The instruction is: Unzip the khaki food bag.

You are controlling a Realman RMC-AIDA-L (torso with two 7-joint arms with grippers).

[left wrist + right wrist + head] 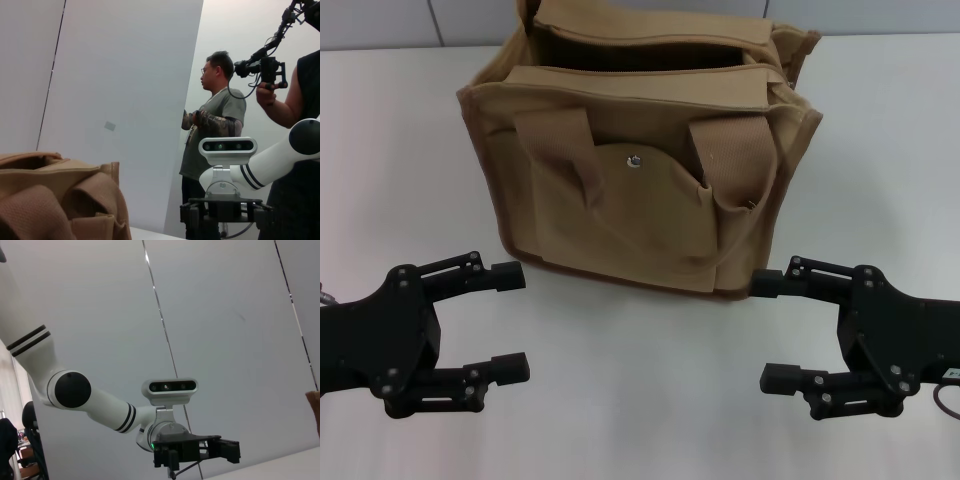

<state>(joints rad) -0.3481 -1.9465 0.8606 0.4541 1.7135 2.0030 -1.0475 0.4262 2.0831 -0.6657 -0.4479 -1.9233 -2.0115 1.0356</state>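
The left gripper rested low over the white table at the near left, its fingers apart and holding nothing. The khaki food bag stood upright at the far centre, its top gaping open. The right gripper sat at the near right, fingers apart, empty.

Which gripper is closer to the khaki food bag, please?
Right. The right gripper almost touches the khaki food bag at its near corner; the left gripper waits slightly farther off.
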